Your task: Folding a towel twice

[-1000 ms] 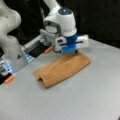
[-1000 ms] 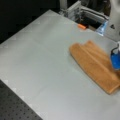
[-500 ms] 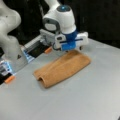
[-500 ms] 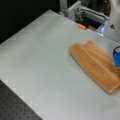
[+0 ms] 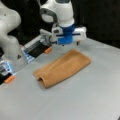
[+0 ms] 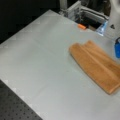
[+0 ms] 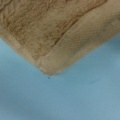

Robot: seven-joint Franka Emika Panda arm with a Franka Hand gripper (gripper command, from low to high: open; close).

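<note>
The orange-tan towel (image 5: 62, 68) lies flat on the grey table (image 5: 82, 100), folded into a long narrow strip, seen in both front views (image 6: 96, 66). One short end shows a rolled fold toward a front view's left. My gripper (image 5: 70, 45) hovers just above the strip's far end, holding nothing; only a blue part of the gripper (image 6: 117, 47) shows at a front view's right edge. The wrist view looks straight down on a towel corner (image 7: 53, 58) with its woven band, over bare table. No fingers show in the wrist view.
The arm's white base (image 5: 10, 37) stands at a front view's left, with a metal rail (image 5: 33, 45) and orange markers (image 5: 48, 50) (image 5: 9, 79) beside it. A black perforated board (image 6: 15, 107) borders the table at a front view's bottom left.
The gripper has risen clearly over the towel's far end. The towel has not moved.
</note>
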